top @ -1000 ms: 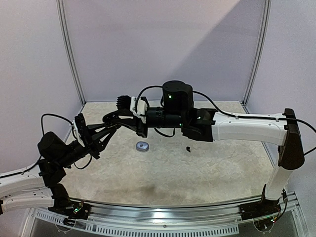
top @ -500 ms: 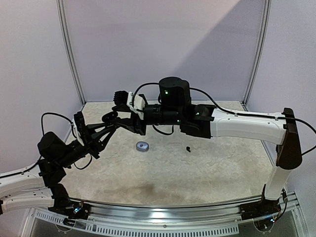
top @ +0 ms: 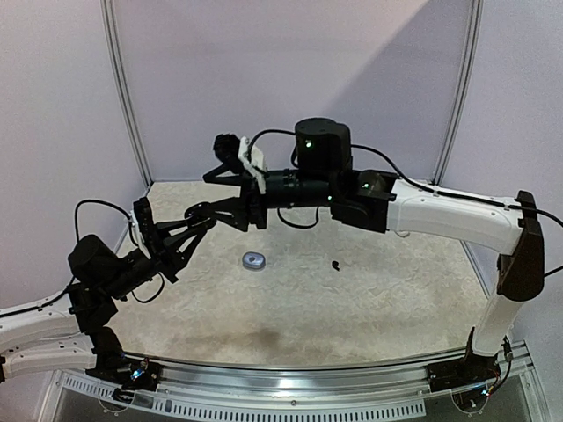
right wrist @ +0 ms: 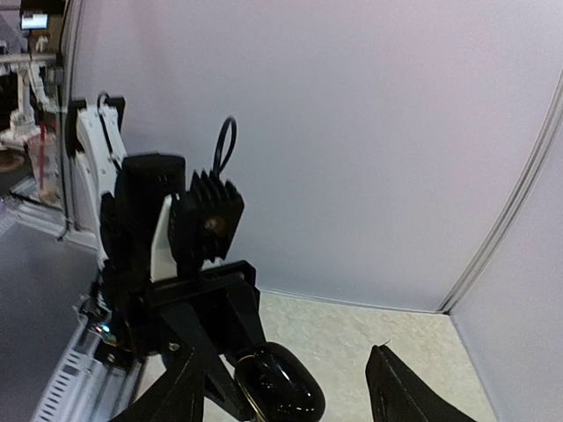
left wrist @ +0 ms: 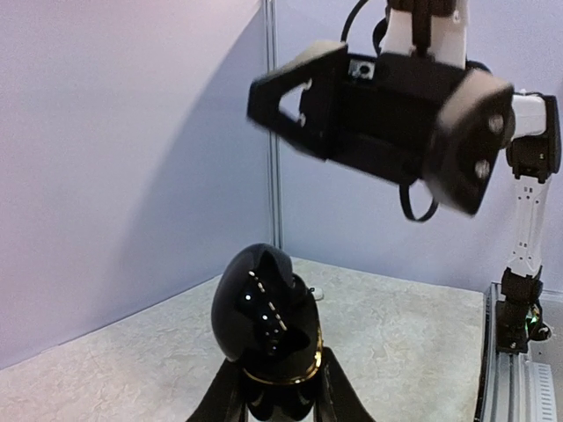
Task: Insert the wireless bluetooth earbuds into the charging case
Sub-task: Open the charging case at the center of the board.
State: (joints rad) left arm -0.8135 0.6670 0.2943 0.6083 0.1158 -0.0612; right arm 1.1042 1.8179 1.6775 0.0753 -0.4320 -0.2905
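My left gripper [left wrist: 274, 369] was pressed tight on the charging case [left wrist: 264, 308], a glossy black egg-shaped shell with a thin gold band low on it, and held it up in the air over the far left part of the table [top: 352, 308]. My right gripper [left wrist: 369, 114] hung just above and beyond the case with its fingers spread wide, touching nothing (it looked blurred from the left wrist camera). From the right wrist camera the case sat low between my own two spread fingers, with clear space on each side. I could not tell whether any earbud was inside the case. One small black earbud [top: 336, 264] lay on the table near its middle, well apart from both grippers. To its left, below the raised case, lay a pale round piece [top: 254, 260]; I could not tell what it was.
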